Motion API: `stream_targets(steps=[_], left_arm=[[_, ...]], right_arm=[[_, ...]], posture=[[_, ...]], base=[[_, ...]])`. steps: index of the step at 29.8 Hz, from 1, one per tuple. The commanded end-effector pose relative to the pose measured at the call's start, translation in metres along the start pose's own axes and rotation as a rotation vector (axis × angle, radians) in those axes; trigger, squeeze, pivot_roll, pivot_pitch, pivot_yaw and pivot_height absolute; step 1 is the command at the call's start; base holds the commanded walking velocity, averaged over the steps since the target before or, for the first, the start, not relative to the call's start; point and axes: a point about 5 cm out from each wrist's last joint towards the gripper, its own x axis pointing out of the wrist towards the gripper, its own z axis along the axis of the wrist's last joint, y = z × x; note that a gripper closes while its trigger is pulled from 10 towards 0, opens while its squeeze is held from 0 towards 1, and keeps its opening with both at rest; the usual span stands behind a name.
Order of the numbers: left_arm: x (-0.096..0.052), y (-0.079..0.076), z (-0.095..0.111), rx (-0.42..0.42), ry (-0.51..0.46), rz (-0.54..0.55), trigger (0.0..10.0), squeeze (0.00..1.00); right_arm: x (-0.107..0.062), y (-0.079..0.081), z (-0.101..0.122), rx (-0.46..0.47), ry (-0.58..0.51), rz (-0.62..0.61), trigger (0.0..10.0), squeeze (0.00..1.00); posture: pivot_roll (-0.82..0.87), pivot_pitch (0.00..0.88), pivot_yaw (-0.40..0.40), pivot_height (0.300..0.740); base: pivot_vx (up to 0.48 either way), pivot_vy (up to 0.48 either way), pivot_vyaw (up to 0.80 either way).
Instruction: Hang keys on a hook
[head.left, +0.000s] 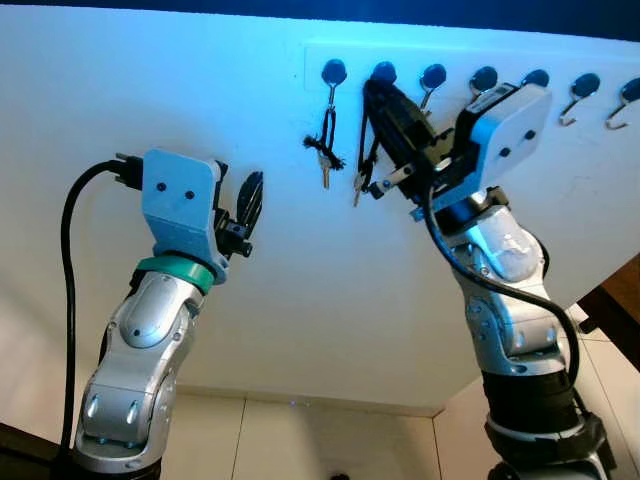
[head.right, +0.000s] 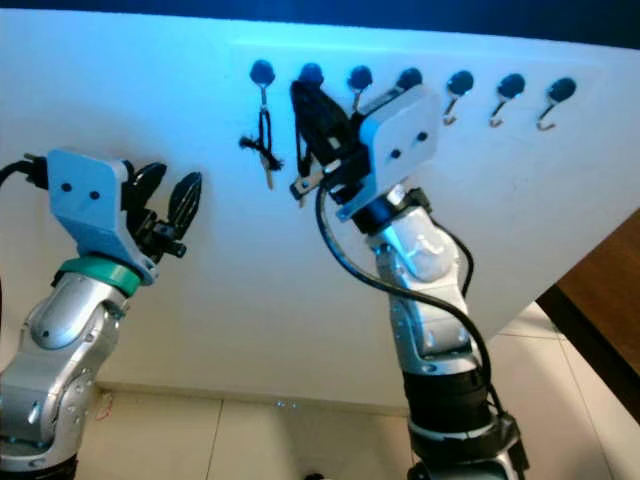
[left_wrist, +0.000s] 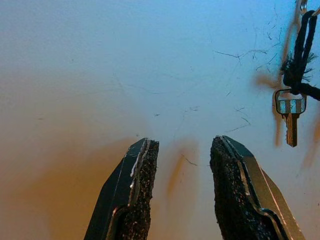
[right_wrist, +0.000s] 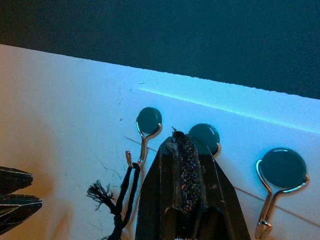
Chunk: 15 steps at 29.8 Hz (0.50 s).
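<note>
1. Far left: the left gripper (head.left: 245, 205) is raised in front of a white wall (head.left: 300, 300), its two black fingers spread with a clear gap between them, holding nothing. In the left wrist view the fingertips (left_wrist: 142, 170) are close to the bare wall.

2. Just right of it, a first set of keys (head.left: 325, 150) already hangs from the leftmost hook (head.left: 333, 75): a black cord loop with a frayed knot and a silver key dangling at the bottom.

3. Next right: the right gripper (head.left: 385, 110) reaches up to the second hook (head.left: 384, 72), its fingers pressed together (the right wrist view shows the two rough pads closed flat against each other). A second set of keys (head.left: 365, 165) hangs by a black cord beside these fingers, just under the second hook; whether the cord is pinched in the fingers or caught on the hook cannot be told.

4. Further right: a row of five more hooks (head.left: 585, 92), each a dark round cap with a silver curl below, runs along a white rail on the wall.

5. Bottom: pale floor tiles (head.left: 330, 440) meet the foot of the wall.
</note>
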Motion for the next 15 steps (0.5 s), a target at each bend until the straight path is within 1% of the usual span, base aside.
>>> stream_targets(steps=[1, 8, 15], left_arm=[[0.000, 0.000, 0.001, 0.006, -0.006, -0.001, 10.0, 0.00], [0.000, 0.000, 0.000, 0.008, -0.003, 0.000, 10.0, 0.00], [0.000, 0.001, -0.001, 0.011, 0.000, 0.000, 10.0, 0.00]], right_arm=[[-0.001, -0.003, -0.001, 0.002, 0.006, -0.012, 10.0, 0.00], [0.000, -0.006, 0.002, -0.014, -0.007, -0.023, 10.0, 0.00], [-0.002, -0.008, 0.010, -0.042, -0.025, -0.026, 10.0, 0.00]], posture=[[-0.05, 0.086, 0.076, 0.740], [-0.04, 0.085, 0.077, 0.740], [-0.05, 0.086, 0.082, 0.740]], base=[[0.000, 0.000, 0.00], [0.000, 0.000, 0.00], [0.000, 0.000, 0.00]])
